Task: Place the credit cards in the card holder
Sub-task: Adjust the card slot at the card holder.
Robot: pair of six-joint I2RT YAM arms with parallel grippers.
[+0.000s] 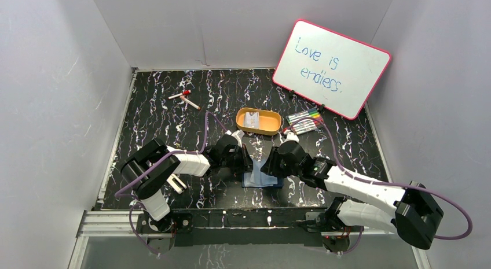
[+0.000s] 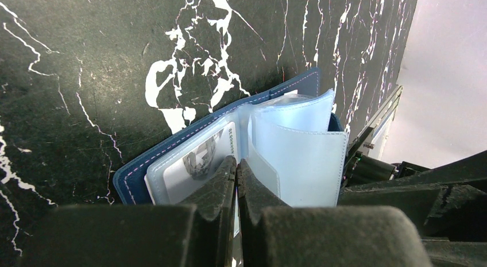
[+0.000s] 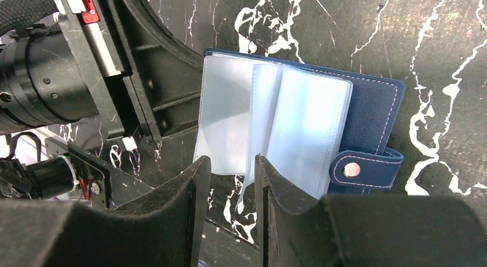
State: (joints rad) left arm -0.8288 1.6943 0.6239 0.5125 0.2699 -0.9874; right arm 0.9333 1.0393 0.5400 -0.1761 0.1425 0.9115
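Observation:
The navy card holder [image 1: 263, 179] lies open on the black marbled table between my two grippers, its clear sleeves fanned up. In the left wrist view one credit card [image 2: 195, 163] sits inside the sleeve on the navy cover [image 2: 129, 181]. My left gripper [image 2: 236, 163] is shut on a thin clear sleeve near the spine. My right gripper [image 3: 230, 163] is open, its fingers on either side of a hanging sleeve edge, away from the snap tab [image 3: 367, 170]. Another credit card [image 1: 251, 120] lies in the orange tray.
The orange oval tray [image 1: 273, 129] stands just behind the holder. Coloured markers [image 1: 304, 121] lie to its right under a leaning whiteboard [image 1: 330, 66]. A red-capped pen [image 1: 185, 98] lies at the back left. A small white object [image 1: 176, 183] lies beside the left arm.

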